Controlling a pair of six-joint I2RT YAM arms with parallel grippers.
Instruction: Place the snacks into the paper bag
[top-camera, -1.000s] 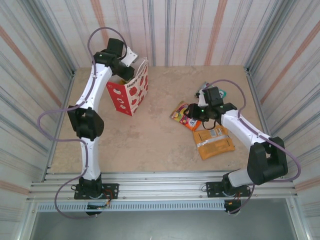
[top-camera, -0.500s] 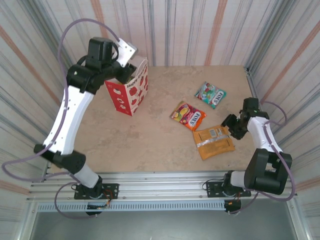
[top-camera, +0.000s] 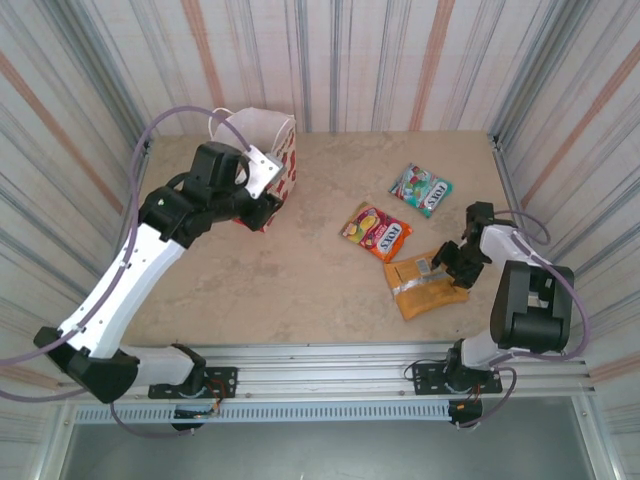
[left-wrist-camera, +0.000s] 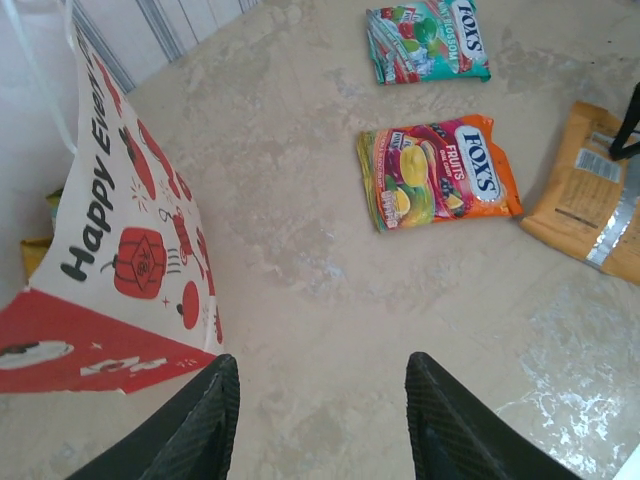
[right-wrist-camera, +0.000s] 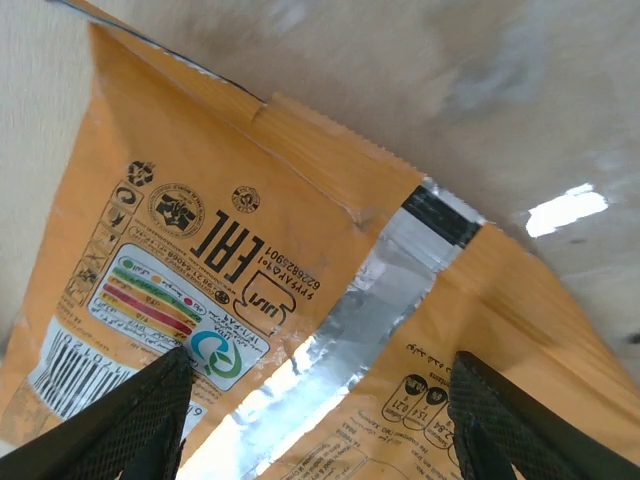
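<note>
Probably partway: teal foil packet (top-camera: 421, 189), red-yellow foil packet (top-camera: 376, 230), orange foil packet (top-camera: 427, 284) lie outside the red apple-print paper bag (top-camera: 285, 160), contents unclear. Right gripper (right-wrist-camera: 320, 395) gapes empty above orange; left gripper (left-wrist-camera: 320, 400) likewise beside bag.

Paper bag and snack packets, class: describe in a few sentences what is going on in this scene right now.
Two robot arms are packing snacks into the red paper bag. The left gripper hangs open and empty beside the bag. The right gripper is open, low over the orange packet, straddling its silver seam but not closed on it. The red-yellow packet and the teal packet lie on the table, not yet bagged.
</note>
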